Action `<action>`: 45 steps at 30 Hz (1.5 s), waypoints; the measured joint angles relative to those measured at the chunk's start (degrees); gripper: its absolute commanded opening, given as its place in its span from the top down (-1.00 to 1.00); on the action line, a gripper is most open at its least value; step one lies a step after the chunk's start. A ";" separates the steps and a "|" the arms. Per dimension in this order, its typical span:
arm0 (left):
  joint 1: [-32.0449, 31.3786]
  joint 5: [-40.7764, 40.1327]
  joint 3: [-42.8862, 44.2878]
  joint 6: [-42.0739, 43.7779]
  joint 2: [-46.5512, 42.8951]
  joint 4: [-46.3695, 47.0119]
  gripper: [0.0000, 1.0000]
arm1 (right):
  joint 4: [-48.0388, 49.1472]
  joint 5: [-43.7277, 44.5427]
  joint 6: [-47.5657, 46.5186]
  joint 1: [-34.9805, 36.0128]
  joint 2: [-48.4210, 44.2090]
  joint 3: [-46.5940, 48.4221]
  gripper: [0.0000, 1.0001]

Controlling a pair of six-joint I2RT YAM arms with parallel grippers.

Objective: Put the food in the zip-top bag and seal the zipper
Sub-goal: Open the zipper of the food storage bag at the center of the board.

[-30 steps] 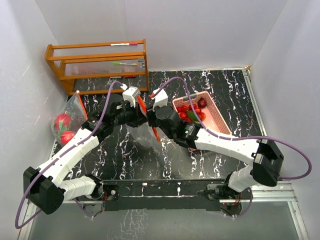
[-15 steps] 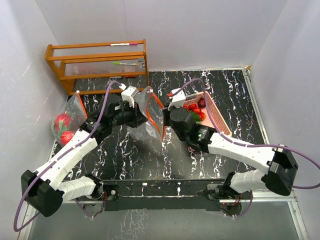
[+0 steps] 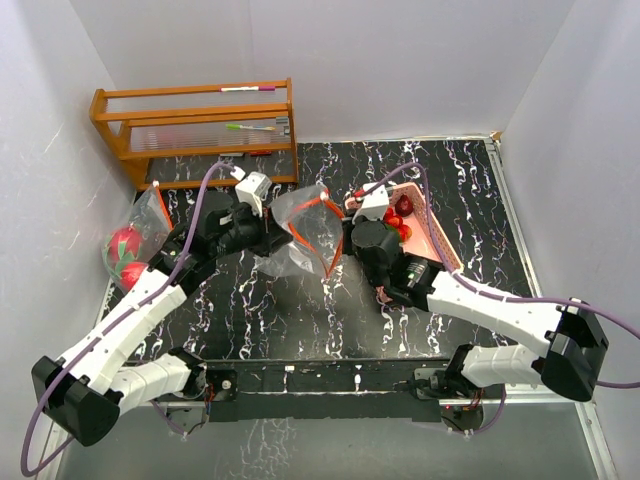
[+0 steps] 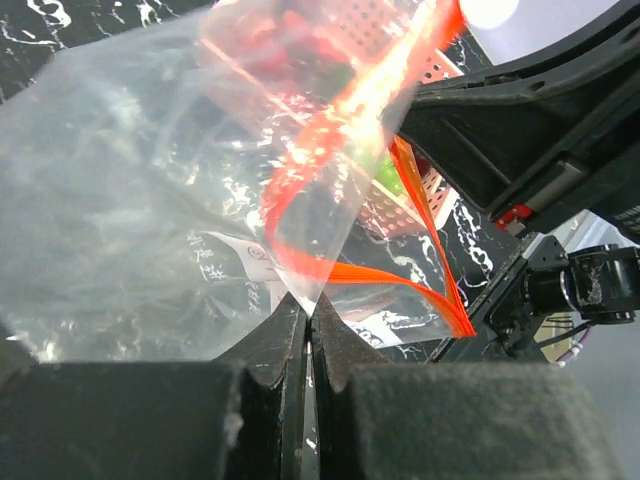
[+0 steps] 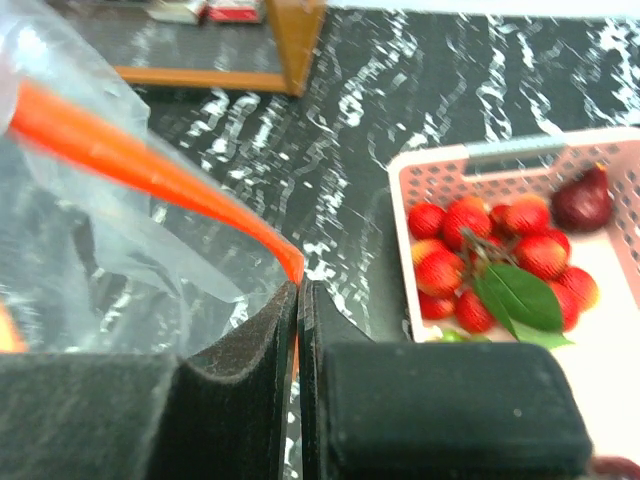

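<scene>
**Between the arms, a bag mouth pulled wide**

Over mid-desk, the zip-top bag (image 3: pixel 298 240) hangs clear and empty between the two arms, its orange zipper (image 4: pixel 380 275) drawn into an open loop. The left jaws are pressed together on the bag's rim, just where the orange strip meets the clear film (the left wrist view shows the plastic running straight into the seam between them). The right jaws are likewise clamped on the zipper's other side, with the orange strip (image 5: pixel 150 170) ending in their grip.

A second ago the right jaws stood partly spread beside the bag, which drooped narrow between the wrists. They have since closed, and the right arm (image 3: pixel 480 300) has swung out towards the basket while the left gripper stayed about where it was, so the mouth now gapes. That reads as the opening step done. Nothing is inside yet, and with both arms busy holding, one would probably have to let go to fetch anything.

Everything to be packed waits elsewhere. Red fruits (image 5: pixel 470 250) and a dark purple one (image 5: pixel 583 198) sit in the pink basket (image 3: pixel 442 238), just right of the bag. A dragon fruit (image 3: pixel 125 243) lies at the desk's (image 3: pixel 470 190) left edge by a second bag (image 3: pixel 152 208); whether it is inside, I cannot tell. A wooden rack (image 3: pixel 195 125) stands at the back.
</scene>
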 measured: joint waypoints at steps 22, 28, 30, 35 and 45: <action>-0.09 -6.08 0.00 3.54 -2.01 -4.02 1.00 | 0.98 -8.76 -0.50 -1.53 -8.46 -9.44 -0.36; -0.11 -3.69 -0.17 1.73 -0.79 -0.92 1.00 | 4.17 -15.43 -2.78 -1.51 -1.92 -5.88 -0.50; -0.09 -3.34 -0.39 1.38 -0.59 -0.52 1.00 | 5.18 -16.79 -2.84 -1.53 -0.98 -5.88 -0.51; -0.09 -2.23 -0.48 0.74 -0.52 0.09 1.00 | 8.35 -17.94 -2.99 -1.53 1.20 -5.38 -0.51; -0.09 4.63 -3.08 0.11 -0.76 3.48 1.00 | 11.10 -16.65 -4.44 -1.90 5.60 -2.99 0.78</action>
